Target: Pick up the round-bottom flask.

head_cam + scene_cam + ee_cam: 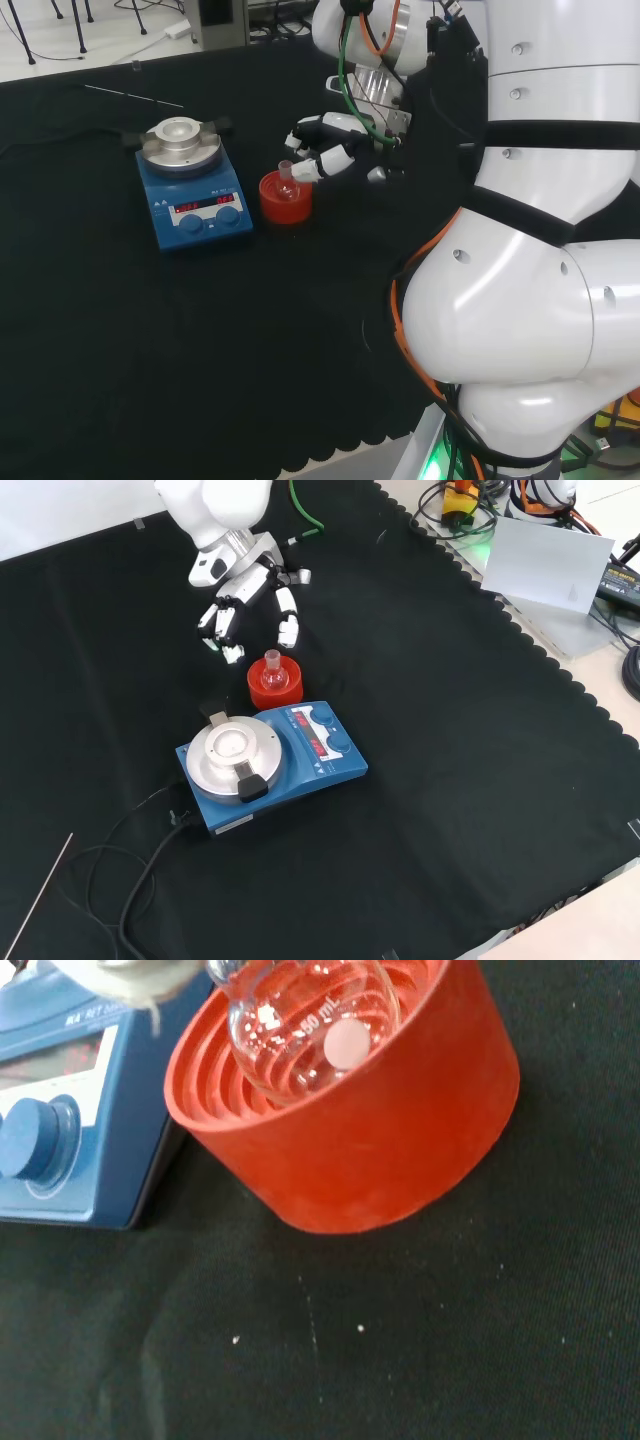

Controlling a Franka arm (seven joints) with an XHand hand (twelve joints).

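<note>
A small clear round-bottom flask [286, 181] [271, 676] [305, 1030] sits upright in a red ribbed ring stand [285, 203] [276, 691] [370, 1130] on the black cloth. The black and white hand [325, 150] [245, 605] hovers just beside the flask's neck, to the right in the head view and above it in the front view. Its fingers [288, 630] are spread and relaxed, pointing down toward the flask, apart from the glass. Nothing is held.
A blue hotplate stirrer [192, 195] [270, 760] [60, 1110] with a round metal top stands right next to the red stand. Its cable [140, 870] trails over the cloth. A thin rod [135, 97] lies behind the stirrer in the head view.
</note>
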